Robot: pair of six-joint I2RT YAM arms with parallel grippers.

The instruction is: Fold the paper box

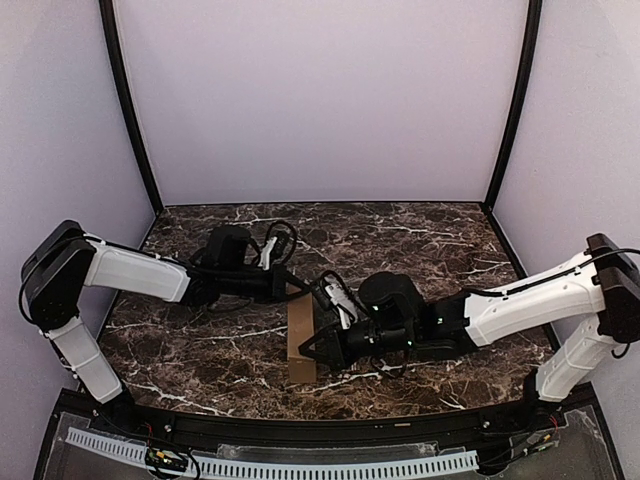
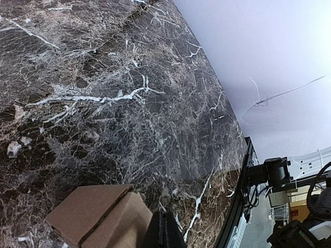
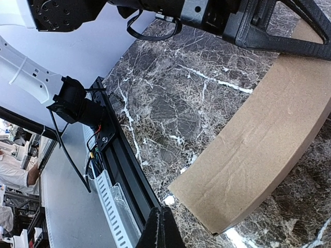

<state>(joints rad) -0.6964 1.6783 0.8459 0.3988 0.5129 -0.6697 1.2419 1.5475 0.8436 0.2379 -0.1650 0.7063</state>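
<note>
The paper box (image 1: 300, 345) is a long narrow brown carton lying on the dark marble table (image 1: 420, 240), running from front to back between the two arms. My left gripper (image 1: 292, 287) is shut with nothing in it, at the box's far end. In the left wrist view the box's folded end (image 2: 98, 217) lies right beside the shut gripper (image 2: 164, 232). My right gripper (image 1: 306, 350) is shut and empty above the box's near end. In the right wrist view the box (image 3: 264, 139) lies just right of the shut gripper (image 3: 163, 227).
A black rail (image 3: 124, 170) and a white slotted cable duct (image 3: 111, 206) run along the table's near edge. Pale walls (image 1: 320, 100) with black corner posts (image 1: 130, 110) close the back and sides. The left arm's black gripper (image 3: 269, 31) crosses the top of the right wrist view.
</note>
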